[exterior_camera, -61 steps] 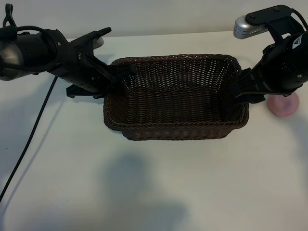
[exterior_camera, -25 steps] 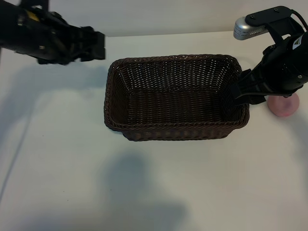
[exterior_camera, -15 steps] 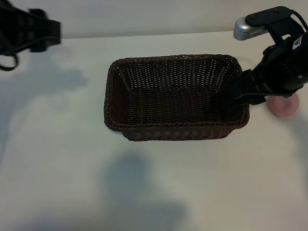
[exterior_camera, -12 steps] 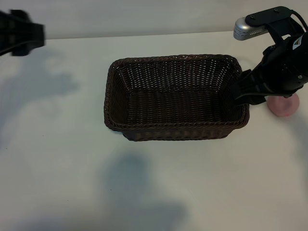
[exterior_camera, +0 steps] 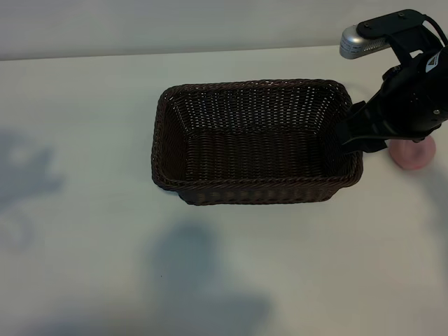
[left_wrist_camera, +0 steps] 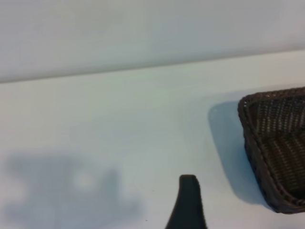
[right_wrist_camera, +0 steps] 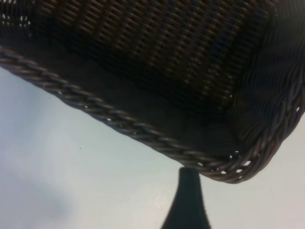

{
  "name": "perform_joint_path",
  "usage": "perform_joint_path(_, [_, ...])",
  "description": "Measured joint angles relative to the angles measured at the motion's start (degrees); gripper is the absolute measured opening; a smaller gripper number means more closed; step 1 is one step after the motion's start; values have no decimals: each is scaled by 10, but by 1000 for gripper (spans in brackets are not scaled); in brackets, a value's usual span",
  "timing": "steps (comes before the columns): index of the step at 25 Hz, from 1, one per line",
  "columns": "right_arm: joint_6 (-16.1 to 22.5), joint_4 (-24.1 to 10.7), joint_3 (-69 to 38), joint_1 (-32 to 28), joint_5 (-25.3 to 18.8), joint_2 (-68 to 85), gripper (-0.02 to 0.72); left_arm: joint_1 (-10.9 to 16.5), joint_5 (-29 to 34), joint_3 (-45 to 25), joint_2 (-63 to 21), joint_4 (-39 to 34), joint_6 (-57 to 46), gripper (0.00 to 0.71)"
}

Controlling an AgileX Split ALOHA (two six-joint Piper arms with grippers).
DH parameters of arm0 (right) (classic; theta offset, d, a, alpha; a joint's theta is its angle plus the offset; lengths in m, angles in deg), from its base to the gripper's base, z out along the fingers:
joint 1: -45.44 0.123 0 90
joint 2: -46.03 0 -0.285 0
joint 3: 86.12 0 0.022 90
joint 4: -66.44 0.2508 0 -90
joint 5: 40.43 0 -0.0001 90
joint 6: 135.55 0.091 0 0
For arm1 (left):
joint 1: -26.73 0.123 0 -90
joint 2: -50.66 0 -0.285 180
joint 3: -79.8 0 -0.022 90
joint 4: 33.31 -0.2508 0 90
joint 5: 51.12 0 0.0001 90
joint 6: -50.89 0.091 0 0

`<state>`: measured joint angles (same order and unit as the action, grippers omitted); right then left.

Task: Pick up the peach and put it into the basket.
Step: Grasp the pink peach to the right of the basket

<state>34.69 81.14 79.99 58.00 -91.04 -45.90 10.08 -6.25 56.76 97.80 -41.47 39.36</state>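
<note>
Centre of the white table [exterior_camera: 84,280]: the dark-brown wicker basket [exterior_camera: 255,140], rectangular, rounded at the corners, braided along the rim, standing flat with its open side up.

Just beside the basket's right end, on the tabletop and outside the wicker: the peach [exterior_camera: 413,155], small, round and pale pink, partly hidden behind the right arm [exterior_camera: 413,98].

Between the peach and the basket, reaching down at a slant: the right gripper [exterior_camera: 350,136], black, at the basket's right-hand rim, jaws standing wide apart and closed on nothing. Atop that arm, beyond the basket's far right corner: a silver-grey camera housing [exterior_camera: 360,40].

From the right wrist camera: one dark fingertip [right_wrist_camera: 188,200] just outside the braided rim, beside a rounded corner of the basket. Touching the weave or only close to it, impossible to say.

Peach on the gripper's far side from the basket, near it but not in the grip, not in the wicker.

Well off the basket's left end and out of the overhead picture: the left gripper [left_wrist_camera: 188,205], only a dark sliver in its own wrist view, looking across bare table toward a corner of the basket. Apart or together, not to be told.

Left of the basket on the tabletop: a soft grey shadow [exterior_camera: 24,175].
</note>
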Motion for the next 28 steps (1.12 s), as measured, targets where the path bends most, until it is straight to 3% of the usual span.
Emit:
perform_joint_path(9, [0,0,0,0,0,0,559,0,-1,-129,-209,-18,-17,596])
perform_joint_path(18, [0,0,0,0,0,0,559,0,116,-176,-383,14,46,596])
perform_joint_path(28, [0,0,0,0,0,0,559,0,164,-230,-399,55,95,596])
